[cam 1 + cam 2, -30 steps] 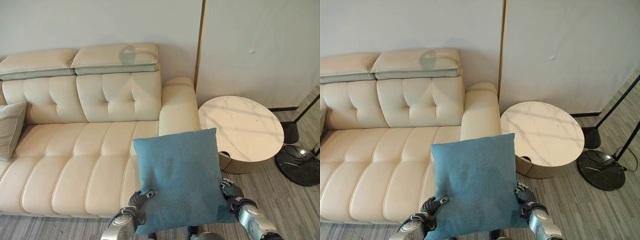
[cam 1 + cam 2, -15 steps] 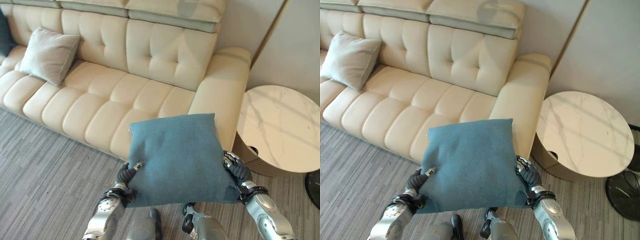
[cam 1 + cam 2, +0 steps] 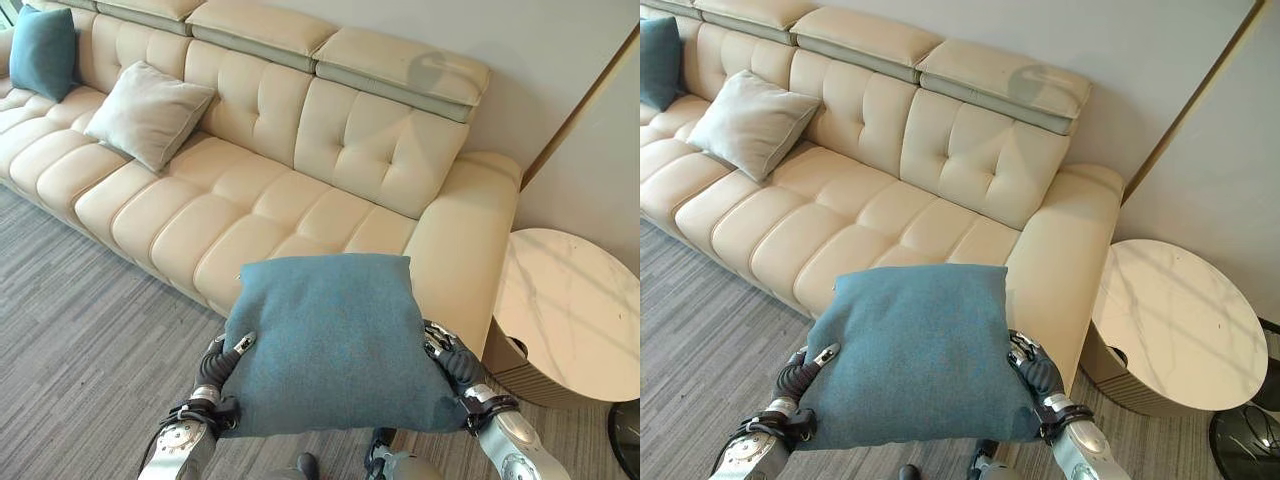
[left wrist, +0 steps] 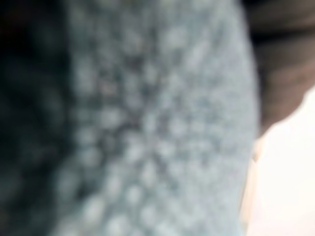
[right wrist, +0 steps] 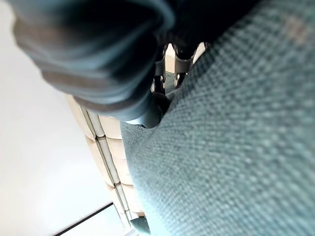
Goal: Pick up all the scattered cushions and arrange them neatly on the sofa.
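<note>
A teal cushion hangs in front of me, held by its two sides over the floor before the cream sofa. My left hand grips its left edge with the thumb on top. My right hand clasps the right edge with curled fingers. The cushion's weave shows close up in the right wrist view beside the hand's dark cover, and again as teal fabric in the left wrist view. On the sofa a grey cushion leans against the backrest, with a second teal cushion at the far left.
A round marble-topped side table stands right of the sofa's armrest. A dark lamp base sits on the floor past it. Grey wood-look floor stretches along the sofa's front.
The camera has swung left, bringing in more of the sofa and its two cushions. The teal cushion stays between both hands and now lies flatter.
</note>
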